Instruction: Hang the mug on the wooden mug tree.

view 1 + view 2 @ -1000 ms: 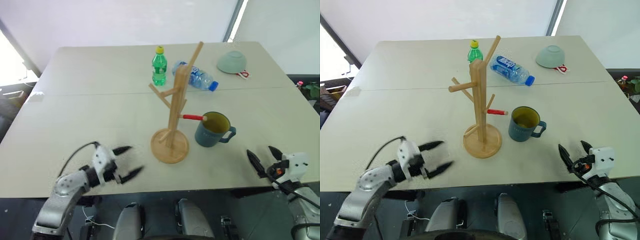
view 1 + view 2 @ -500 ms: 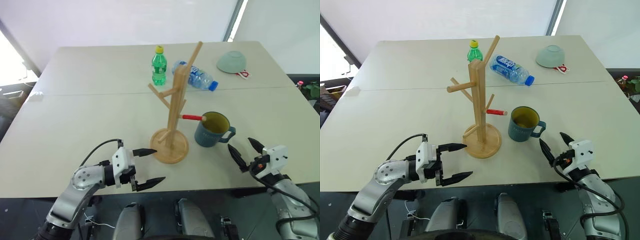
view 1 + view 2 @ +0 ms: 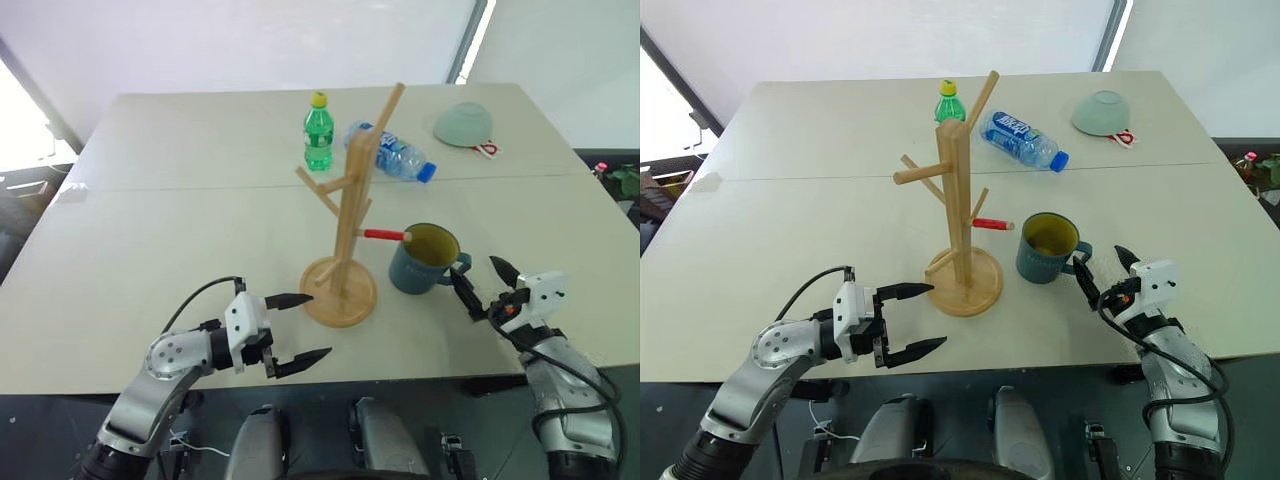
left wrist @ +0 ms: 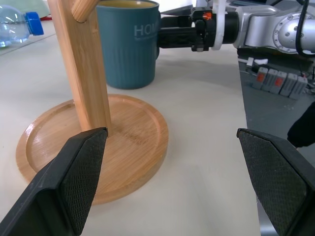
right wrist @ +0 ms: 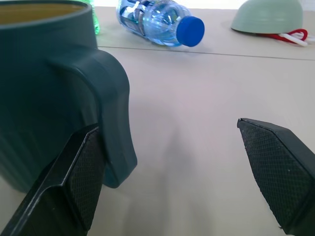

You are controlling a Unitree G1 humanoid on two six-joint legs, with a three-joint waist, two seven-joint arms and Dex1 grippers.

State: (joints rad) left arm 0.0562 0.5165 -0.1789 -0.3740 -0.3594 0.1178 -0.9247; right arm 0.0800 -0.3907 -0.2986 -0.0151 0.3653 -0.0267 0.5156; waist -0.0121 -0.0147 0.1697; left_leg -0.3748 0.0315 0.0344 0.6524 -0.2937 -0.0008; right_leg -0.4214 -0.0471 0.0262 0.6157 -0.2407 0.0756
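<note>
On the big pale table [image 3: 180, 230], the mug [image 3: 424, 259] stands upright just beside the wooden mug tree [image 3: 345, 240]. The right gripper [image 3: 483, 286] is wide apart at its handle, and the left gripper [image 3: 300, 328] is apart near the tree's base.

table [image 3: 180, 230] | wooden mug tree [image 3: 342, 270] | mug [image 3: 422, 260] | green bottle [image 3: 318, 133] | clear bottle [image 3: 392, 152] | bowl [image 3: 463, 124]

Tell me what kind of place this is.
Most likely a robot test room, not a home kitchen. A plain pale table stands before bare light walls, and it holds an odd mix of props: a wooden mug tree, a mug, two bottles and an upturned bowl.
</note>
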